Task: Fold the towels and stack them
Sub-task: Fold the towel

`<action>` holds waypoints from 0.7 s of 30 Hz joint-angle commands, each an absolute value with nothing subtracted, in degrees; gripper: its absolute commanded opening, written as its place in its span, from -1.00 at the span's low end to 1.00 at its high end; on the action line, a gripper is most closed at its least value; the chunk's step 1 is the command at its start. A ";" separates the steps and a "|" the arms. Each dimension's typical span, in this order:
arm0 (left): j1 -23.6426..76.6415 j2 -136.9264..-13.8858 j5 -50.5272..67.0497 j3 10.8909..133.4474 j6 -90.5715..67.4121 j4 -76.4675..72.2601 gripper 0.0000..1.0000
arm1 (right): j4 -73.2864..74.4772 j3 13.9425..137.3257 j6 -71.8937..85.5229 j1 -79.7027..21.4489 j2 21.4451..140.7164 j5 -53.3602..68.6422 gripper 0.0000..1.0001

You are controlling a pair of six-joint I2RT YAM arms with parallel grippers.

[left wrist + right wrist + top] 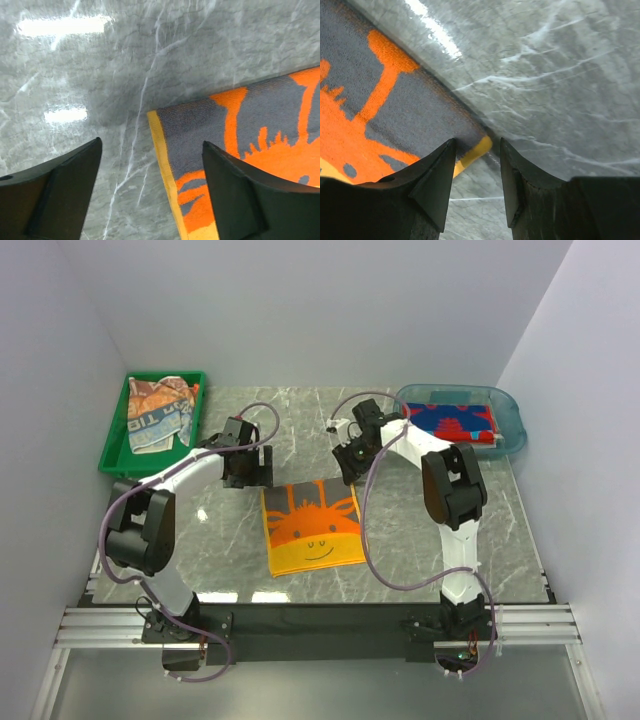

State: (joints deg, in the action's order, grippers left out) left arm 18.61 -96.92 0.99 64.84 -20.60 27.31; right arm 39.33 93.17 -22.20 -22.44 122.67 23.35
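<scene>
- One towel, the orange-grey cartoon face towel (313, 528), lies flat and unfolded in the middle of the top view, on the grey marble table (430, 540).
- The left gripper (152, 170) hangs over the upper left corner of this towel. Its jaws stand wide apart and grip nothing. In its own camera the corner lies flat on the table between the two dark fingers (60, 190).
- The right gripper (477, 182) is over the upper right corner, its jaws apart but more narrowly. The yellow edge of the corner shows in the gap and is not squeezed.
- At the upper left of the top view, a green tray (112, 455) holds crumpled towels (160, 415).
- At the upper right, a clear blue tub (515, 430) holds a blue towel (452, 422) with red pattern.
</scene>
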 commanded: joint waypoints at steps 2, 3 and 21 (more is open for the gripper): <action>18.54 -93.52 0.18 64.77 -20.04 26.54 0.81 | 41.39 96.85 -23.82 -23.82 123.48 21.98 -0.04; 18.54 -93.60 -1.65 64.69 -19.95 26.72 0.86 | 41.40 97.12 -23.64 -23.91 123.75 21.80 -0.04; 18.54 -96.76 1.23 65.56 -19.34 26.28 0.66 | 47.20 98.97 -26.19 -25.66 128.93 17.58 -0.52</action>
